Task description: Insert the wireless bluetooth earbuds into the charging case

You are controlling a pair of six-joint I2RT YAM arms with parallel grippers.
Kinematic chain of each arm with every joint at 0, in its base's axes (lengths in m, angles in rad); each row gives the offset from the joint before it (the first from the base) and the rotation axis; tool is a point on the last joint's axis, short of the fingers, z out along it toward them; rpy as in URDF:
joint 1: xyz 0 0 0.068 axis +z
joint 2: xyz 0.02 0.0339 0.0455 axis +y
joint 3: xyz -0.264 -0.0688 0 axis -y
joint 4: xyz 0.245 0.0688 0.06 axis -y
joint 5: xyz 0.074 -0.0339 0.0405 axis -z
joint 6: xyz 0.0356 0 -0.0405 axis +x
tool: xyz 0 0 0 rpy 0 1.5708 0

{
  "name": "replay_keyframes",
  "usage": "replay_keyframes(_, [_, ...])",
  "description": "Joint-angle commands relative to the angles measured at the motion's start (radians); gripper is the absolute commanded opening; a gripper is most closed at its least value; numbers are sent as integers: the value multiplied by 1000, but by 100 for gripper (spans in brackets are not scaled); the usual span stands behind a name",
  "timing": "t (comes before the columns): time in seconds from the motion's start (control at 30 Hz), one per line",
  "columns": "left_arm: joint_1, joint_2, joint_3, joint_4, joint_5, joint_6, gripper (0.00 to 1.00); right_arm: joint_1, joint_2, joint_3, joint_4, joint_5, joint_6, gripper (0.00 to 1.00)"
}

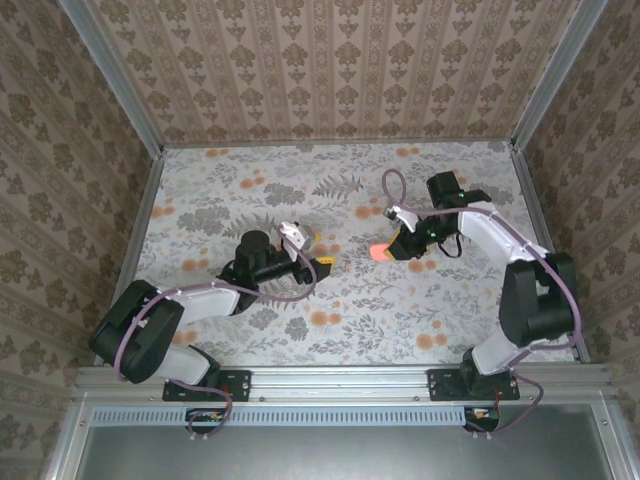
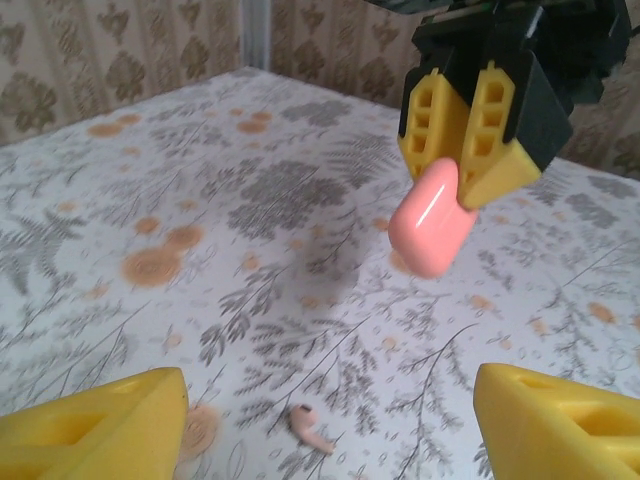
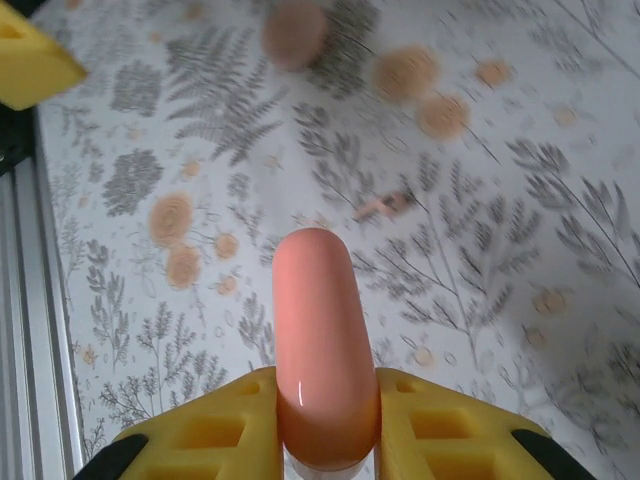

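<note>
My left hand (image 2: 330, 425) is spread, one earbud (image 2: 310, 428) on bare desk (image 2: 200, 200) below its fingers (image 2: 95, 425); ahead, my right hand (image 2: 462, 130) pinches the case (image 2: 432, 230) aloft.

Right jaws pinch the pink charging case (image 2: 432, 230) above the table (image 2: 120, 330) while one earbud (image 2: 312, 428) lies below parted left jaws.
</note>
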Motion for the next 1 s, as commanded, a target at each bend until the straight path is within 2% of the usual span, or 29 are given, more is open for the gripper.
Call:
replay_keyframes(0.0, [11, -24, 6, -88, -58, 8, 76, -22, 78, 67, -118, 65, 61, 23])
replay_keyframes(0.27, [19, -56, 32, -244, -96, 49, 76, -45, 250, 171, -116, 86, 162, 20])
replay_keyframes(0.4, [28, -61, 32, -270, -101, 70, 76, -57, 333, 243, -157, 90, 185, 20])
replay_keyframes(0.73, [71, -27, 38, -243, -53, 36, 76, -81, 521, 443, -344, 29, 137, 21])
replay_keyframes(0.97, [75, -16, 45, -237, -65, 28, 75, -95, 579, 487, -381, 22, 130, 21])
